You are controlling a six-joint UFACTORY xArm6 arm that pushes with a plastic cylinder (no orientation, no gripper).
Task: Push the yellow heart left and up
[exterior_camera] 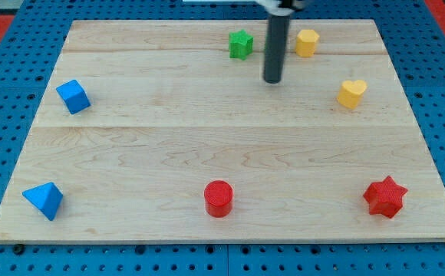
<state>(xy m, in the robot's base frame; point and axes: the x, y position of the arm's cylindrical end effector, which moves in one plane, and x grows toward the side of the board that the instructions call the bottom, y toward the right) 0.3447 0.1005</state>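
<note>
Contact belongs on the yellow heart's near right flank; my tip, a bare rod holding nothing, is moving well left, between green star and yellow hexagon

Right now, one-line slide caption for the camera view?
My tip is moving between the green star and yellow hexagon, left of the yellow heart, touching no block.

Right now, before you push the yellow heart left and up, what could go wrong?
My tip is moving left of the yellow heart, so I must circle to its lower right; cutting straight across could shove it toward the board's right edge. Pushed up-left, the heart may hit the yellow block near the view's top, or later the green star.
</note>
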